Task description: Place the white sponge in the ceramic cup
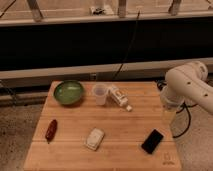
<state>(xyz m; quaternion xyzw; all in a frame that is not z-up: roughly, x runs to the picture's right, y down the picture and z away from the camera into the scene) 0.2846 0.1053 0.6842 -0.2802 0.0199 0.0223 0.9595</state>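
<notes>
The gripper (169, 112) hangs down from the white arm (187, 85) at the right edge of the wooden worktop (125, 122). Its fingers are spread wide. They hold nothing and touch nothing.

There is one white sponge (94, 139). It lies flat near the front of the worktop, a bit left of the middle, well apart from the gripper. There is one ceramic cup (100, 94), standing up at the back. One green bowl (68, 92) sits to its left. One white bottle (119, 96) lies on its side just right of the cup. There is one red thing (51, 130) on the left and one black phone (152, 141) on the right.
</notes>
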